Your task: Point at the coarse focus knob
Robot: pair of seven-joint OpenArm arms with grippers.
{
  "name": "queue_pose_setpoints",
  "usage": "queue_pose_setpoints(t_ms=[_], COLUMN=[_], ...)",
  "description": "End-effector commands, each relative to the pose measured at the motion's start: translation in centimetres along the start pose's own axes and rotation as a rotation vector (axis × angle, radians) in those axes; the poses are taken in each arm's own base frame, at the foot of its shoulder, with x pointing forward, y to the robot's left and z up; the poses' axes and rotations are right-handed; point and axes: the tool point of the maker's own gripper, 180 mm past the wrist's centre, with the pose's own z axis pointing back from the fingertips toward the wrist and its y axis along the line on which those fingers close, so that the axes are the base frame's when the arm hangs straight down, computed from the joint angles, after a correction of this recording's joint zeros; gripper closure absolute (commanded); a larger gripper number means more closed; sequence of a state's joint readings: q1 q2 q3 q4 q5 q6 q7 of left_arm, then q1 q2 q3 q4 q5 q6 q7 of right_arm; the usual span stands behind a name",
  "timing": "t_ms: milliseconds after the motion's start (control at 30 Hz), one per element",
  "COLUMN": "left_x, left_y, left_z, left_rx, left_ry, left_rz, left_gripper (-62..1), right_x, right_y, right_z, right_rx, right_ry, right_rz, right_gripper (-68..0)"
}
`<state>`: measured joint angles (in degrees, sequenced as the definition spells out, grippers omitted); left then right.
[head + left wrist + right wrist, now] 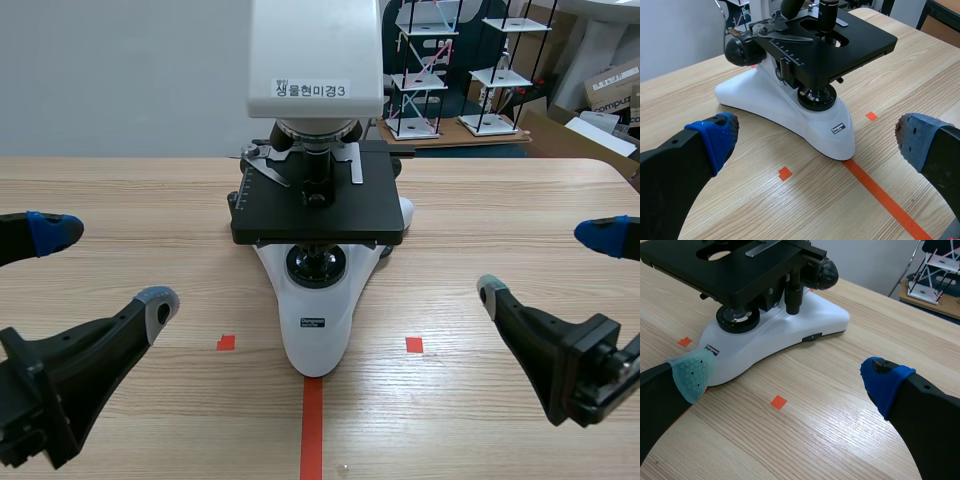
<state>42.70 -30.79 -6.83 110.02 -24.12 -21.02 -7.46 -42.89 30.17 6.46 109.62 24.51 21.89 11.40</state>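
A microscope (315, 300) with a white base and a black stage (318, 210) stands at the table's middle. Its large black focus knob (740, 49) sticks out from the side of the body in the left wrist view. The matching knob (824, 272) on the other side shows in the right wrist view. My left gripper (100, 268) hangs open, low and to the left of the microscope, well apart from it. On the other side my right gripper (550, 263) is open too, equally far off. Neither holds or touches anything.
Orange-red tape marks (312, 425) lie on the wooden table in front of the microscope base. Behind the table stand wire racks (420, 70) and cardboard boxes (610, 90). The microscope head (315, 55) rises high above the stage.
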Motion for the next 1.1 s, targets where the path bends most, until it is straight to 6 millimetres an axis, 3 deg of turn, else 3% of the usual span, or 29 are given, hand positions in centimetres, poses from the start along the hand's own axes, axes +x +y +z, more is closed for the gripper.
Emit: queue_pose_setpoints(t_ms=[0, 1067], left_x=[0.53, 1.00], left_y=[0.11, 0.21], left_z=[0.03, 0.01], left_rx=[0.008, 0.012], left_ry=[-0.024, -0.049], left_rz=[0.007, 0.004], left_gripper=[-62.3, -62.3], right_x=[0.52, 0.75], right_y=[-0.19, 0.35], right_z=[0.03, 0.05], right_rx=[0.001, 0.033], right_ry=[-0.011, -0.023], right_rz=[0.008, -0.009], right_gripper=[-63.8, -63.8])
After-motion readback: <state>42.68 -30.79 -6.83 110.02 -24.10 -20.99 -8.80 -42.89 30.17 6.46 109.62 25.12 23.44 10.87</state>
